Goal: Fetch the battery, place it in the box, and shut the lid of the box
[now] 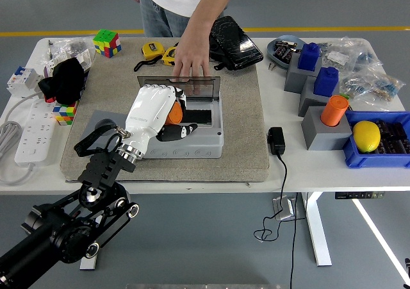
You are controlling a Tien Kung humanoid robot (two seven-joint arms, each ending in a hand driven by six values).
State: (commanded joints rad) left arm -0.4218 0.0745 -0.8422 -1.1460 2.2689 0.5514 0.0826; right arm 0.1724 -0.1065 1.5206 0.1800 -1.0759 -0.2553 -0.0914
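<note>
My left hand [168, 117], white-shelled on a black arm, is shut on the orange battery [174, 113]. It hovers over the left half of the open grey box [192, 147], on the beige mat. The battery sits at the box's dark opening [198, 116]; I cannot tell whether it touches the inside. A person's hand [191, 63] reaches from the far side and holds the smoky transparent lid [200, 87] upright. My right hand just shows at the bottom right corner.
The grey stand [96, 120] left of the box is bare. At the right, grey stands carry another orange battery [334, 109] and blue blocks [309, 56]. A black adapter [277, 140] lies right of the mat. A power strip [29, 135] lies at the left edge.
</note>
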